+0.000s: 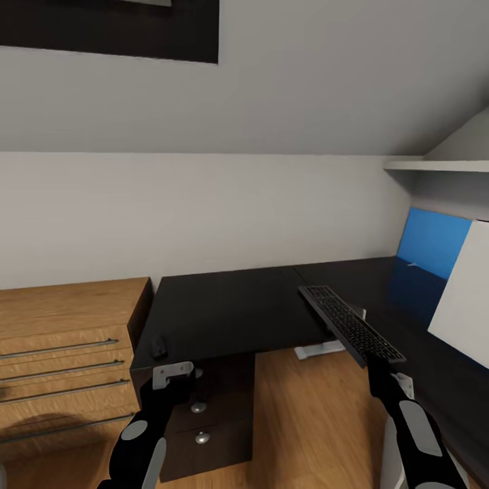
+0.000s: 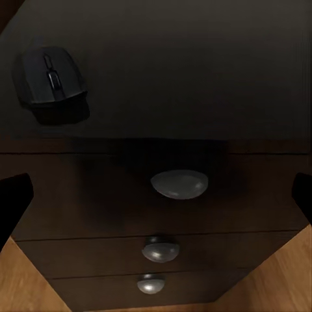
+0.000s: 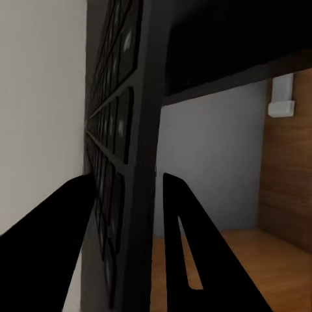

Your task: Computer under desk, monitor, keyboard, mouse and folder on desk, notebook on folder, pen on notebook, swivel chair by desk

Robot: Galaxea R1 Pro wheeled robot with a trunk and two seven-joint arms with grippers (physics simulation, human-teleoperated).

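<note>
From the head camera, the flat black rectangular keyboard (image 1: 351, 325) is held in the air above the inner corner of the black L-shaped desk (image 1: 238, 309), tilted with its far end higher. The right gripper (image 1: 375, 365) is clamped on its near short end, the right arm reaching up from the lower right. A board like this is likely light and stiff, but an end grip leaves a long overhang, so it could pivot between the fingers; it should be laid down flat and gently. The bright blue monitor screen (image 1: 432, 246) stands on the desk's right wing. The small black computer mouse (image 1: 159, 348) sits on the desktop near its front left edge, with the left gripper (image 1: 174, 373) just below that edge, forearm angled up.

The left wrist camera looks at the mouse (image 2: 51, 78) on the dark top and the round grey drawer knobs (image 2: 179, 183) beneath. The fingertips (image 2: 14, 195) stand wide apart at the frame edges, holding nothing.

The right wrist camera shows the keyboard (image 3: 120, 149) edge-on, its key rows visible, pinched between the two dark fingers (image 3: 188, 247); how deep the grip sits is hard to judge at this angle.
</note>
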